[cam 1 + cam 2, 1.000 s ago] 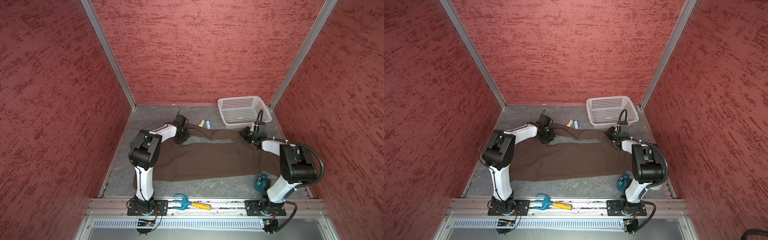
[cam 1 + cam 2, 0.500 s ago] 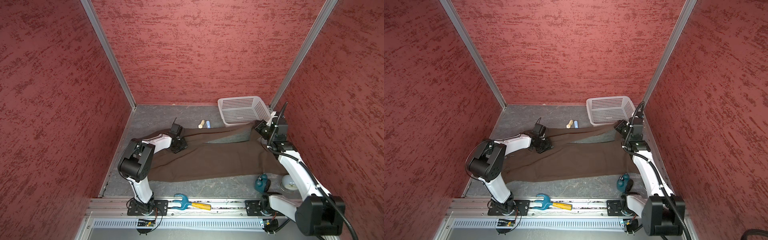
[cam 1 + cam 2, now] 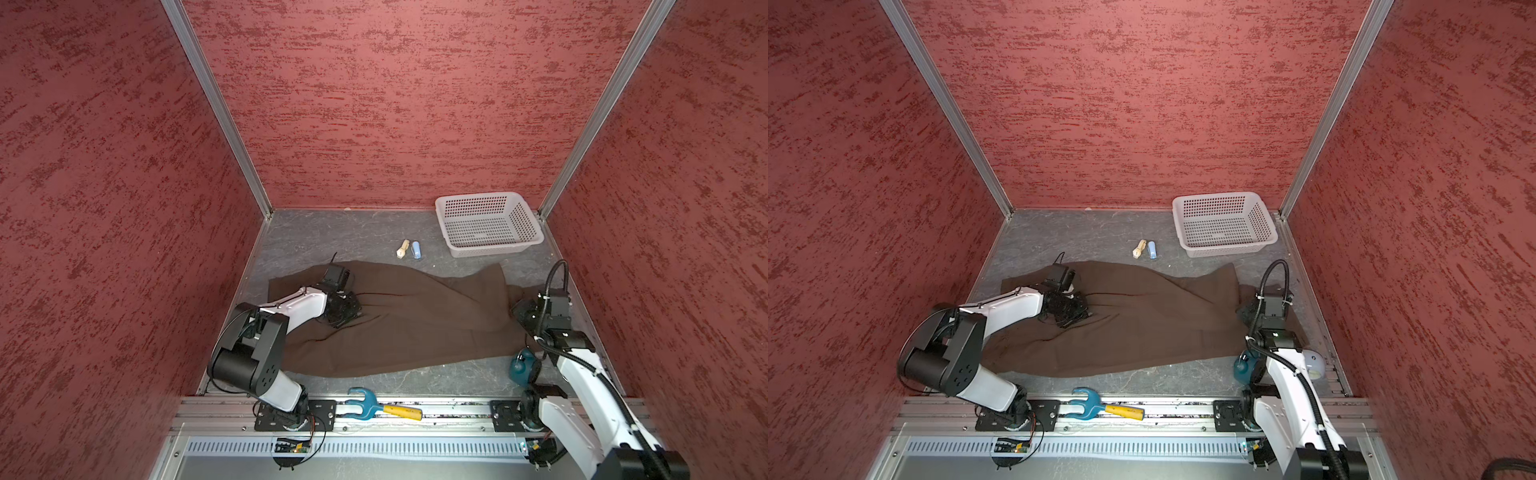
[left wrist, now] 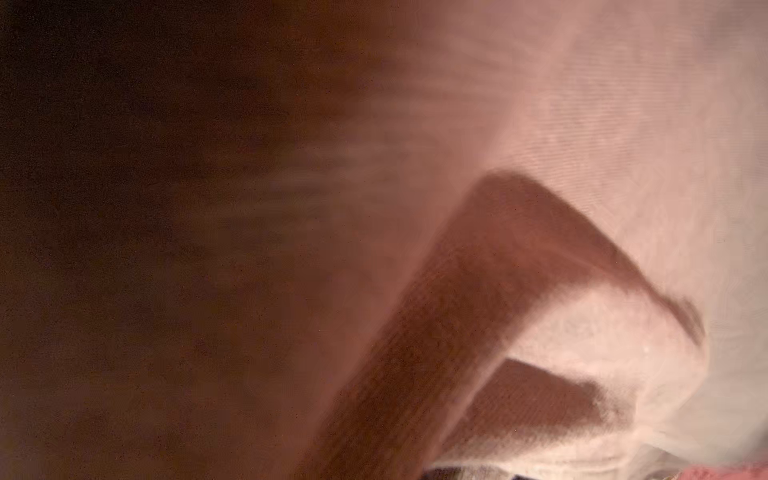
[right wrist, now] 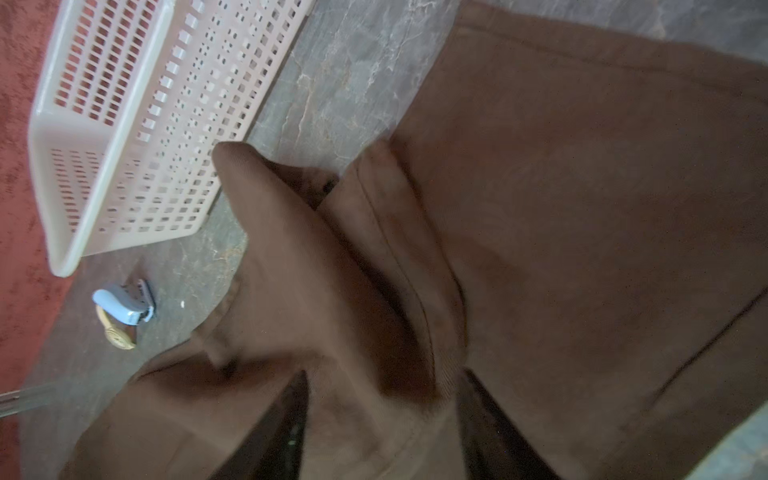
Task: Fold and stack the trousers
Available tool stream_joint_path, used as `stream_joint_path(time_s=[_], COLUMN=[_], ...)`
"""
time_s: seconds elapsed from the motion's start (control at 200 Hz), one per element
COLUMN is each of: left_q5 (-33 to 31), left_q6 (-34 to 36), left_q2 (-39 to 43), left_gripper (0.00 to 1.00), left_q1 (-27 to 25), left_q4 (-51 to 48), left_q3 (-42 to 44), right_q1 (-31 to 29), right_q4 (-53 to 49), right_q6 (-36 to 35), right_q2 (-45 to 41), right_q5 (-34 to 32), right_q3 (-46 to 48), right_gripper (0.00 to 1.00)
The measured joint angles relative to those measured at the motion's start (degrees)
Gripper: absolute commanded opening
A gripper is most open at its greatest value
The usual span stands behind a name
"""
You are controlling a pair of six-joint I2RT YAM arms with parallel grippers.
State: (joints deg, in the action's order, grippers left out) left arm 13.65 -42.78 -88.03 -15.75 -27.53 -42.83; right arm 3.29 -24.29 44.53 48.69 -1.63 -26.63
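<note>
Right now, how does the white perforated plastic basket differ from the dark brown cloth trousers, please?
The white perforated plastic basket is rigid, in the far right corner; the dark brown cloth trousers lie limp across the middle. The trousers are far larger than the basket. Both rest on the grey table.

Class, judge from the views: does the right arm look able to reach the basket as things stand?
Probably yes. The right gripper is open at the end of the trousers, the basket sits just beyond, and only bare table lies between.
</note>
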Motion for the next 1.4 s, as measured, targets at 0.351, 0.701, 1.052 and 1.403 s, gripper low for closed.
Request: stream_joint_path(time_s=[0.351,0.701,1.052,1.403], left_q5=[-2.0,-1.7,0.3,1.9], left_q6=[4.2,3.6,2.9,2.9], left_q2=[2.3,-6.1,-9.2,-9.8], left_gripper=[0.06,0.51,0.63,0.46], left_q1=[8.5,17.5,21.4,24.3], left_q4=[-9.9,-4.8,-1.0,0.7], left_q3=[-11.3,-13.5,-12.7,-12.0], right_q1=[4.8,5.7,5.7,6.0], right_q4=[3.7,5.6,6.5,5.7], right_q6=[-8.3,-16.9,-18.1,-18.2], right_q2=[15.4,36.1,44.1,44.8], right_q5=[0.4,6.1,9.7,9.0], right_q3=[-13.8,-21.7,-21.7,-26.2], right_gripper=[0.38,0.34,0.33,0.00])
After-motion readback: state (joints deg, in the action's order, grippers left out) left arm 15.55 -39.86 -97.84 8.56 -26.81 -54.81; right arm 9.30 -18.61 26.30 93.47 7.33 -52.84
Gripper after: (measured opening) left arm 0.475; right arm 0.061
